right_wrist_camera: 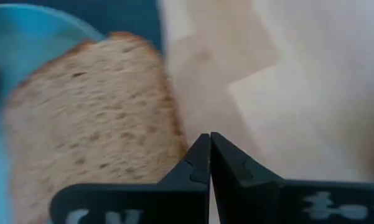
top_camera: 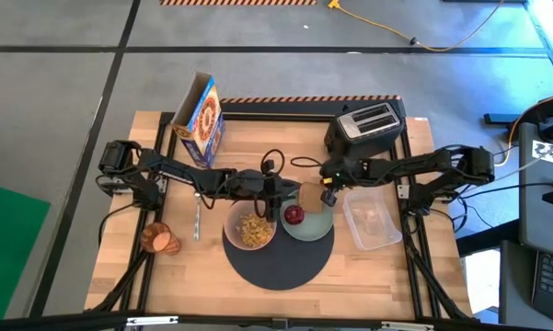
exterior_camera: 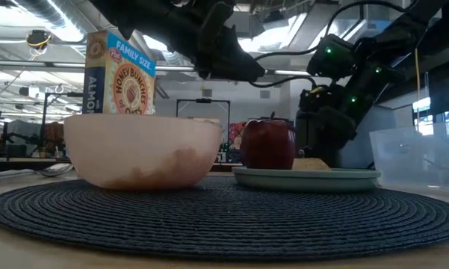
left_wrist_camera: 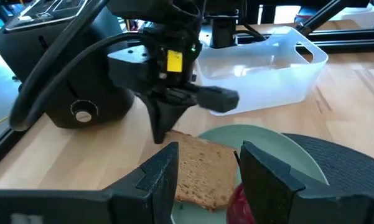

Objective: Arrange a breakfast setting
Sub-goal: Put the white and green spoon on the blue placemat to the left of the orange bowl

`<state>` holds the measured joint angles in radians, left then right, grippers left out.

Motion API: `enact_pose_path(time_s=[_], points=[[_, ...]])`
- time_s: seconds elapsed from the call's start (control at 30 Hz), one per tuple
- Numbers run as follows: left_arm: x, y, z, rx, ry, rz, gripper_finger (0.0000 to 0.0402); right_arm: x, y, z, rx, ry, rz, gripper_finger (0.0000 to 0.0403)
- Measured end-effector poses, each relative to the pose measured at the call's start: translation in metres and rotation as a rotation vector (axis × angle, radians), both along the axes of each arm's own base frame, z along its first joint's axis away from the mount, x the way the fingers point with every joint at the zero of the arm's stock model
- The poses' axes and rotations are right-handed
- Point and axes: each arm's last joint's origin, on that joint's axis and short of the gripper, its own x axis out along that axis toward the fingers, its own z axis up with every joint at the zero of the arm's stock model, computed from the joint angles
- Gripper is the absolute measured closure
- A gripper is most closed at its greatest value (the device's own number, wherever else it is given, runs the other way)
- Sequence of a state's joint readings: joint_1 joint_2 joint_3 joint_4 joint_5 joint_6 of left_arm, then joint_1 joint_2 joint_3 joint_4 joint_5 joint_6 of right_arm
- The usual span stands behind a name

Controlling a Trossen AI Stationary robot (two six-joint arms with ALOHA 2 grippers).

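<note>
- The toast slice (top_camera: 310,196) lay at mid-frame on the pale green plate (top_camera: 318,226), at its upper rim.
- The right gripper (top_camera: 328,183), fingers pressed together and empty, hovered just right of the toast.
- The left gripper (top_camera: 278,204), parted narrowly, sat just left of it.

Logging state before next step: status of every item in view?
Left gripper: jaws open over toast slice.
Right gripper: jaws shut, beside toast slice.
Bowl: holds cereal, on mat.
Plate: holds toast slice, red fruit.
Cup: off mat, seemingly tipped.
Cereal box: upright, top open.
Toaster: slots empty.
</note>
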<state>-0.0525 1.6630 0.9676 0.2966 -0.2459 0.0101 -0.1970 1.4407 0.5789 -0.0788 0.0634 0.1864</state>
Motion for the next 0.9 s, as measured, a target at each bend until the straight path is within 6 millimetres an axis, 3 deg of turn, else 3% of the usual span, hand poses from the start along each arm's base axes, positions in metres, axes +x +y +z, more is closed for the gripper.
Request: enact_pose_path(time_s=[0.33,0.57,0.9], points=[[0.000,0.000,-0.001,0.001,0.008,0.000,0.0243,0.002,0.028,-0.001,0.089,0.012,0.163,0.0403],[-0.002,0.000,-0.001,-0.009,0.027,0.004,0.0243,0.000,0.031,0.004,-0.059,0.020,0.065,0.0402],[-0.047,-0.022,0.033,-0.036,0.133,0.129,0.0243,-0.013,0.029,0.048,-0.145,-0.174,0.002,0.0351]])
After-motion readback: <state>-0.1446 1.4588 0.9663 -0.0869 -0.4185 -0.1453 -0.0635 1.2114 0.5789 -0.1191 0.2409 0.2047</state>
